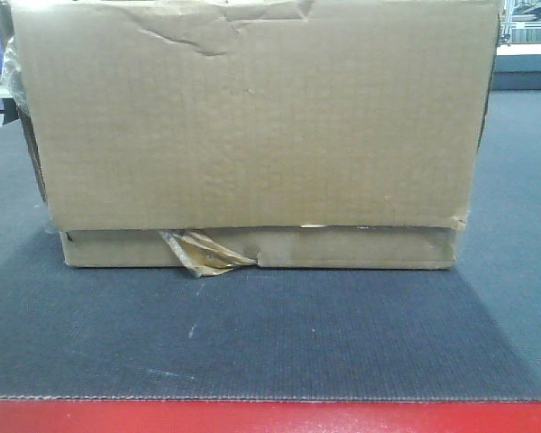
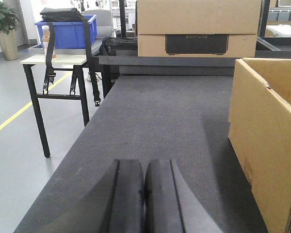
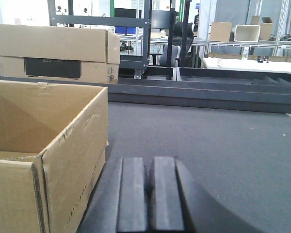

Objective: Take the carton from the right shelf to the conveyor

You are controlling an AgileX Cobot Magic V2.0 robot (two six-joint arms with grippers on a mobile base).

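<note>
1 carton [image 1: 252, 117] on conveyor [image 1: 270, 334]

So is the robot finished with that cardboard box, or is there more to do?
It looks nearly finished. The carton already sits flat on the conveyor, behind its red front edge. Nothing is in hand: the left end effector and the right end effector are both shut and empty, one on each side of the carton. At most, pulling the arms away seems left.
</note>
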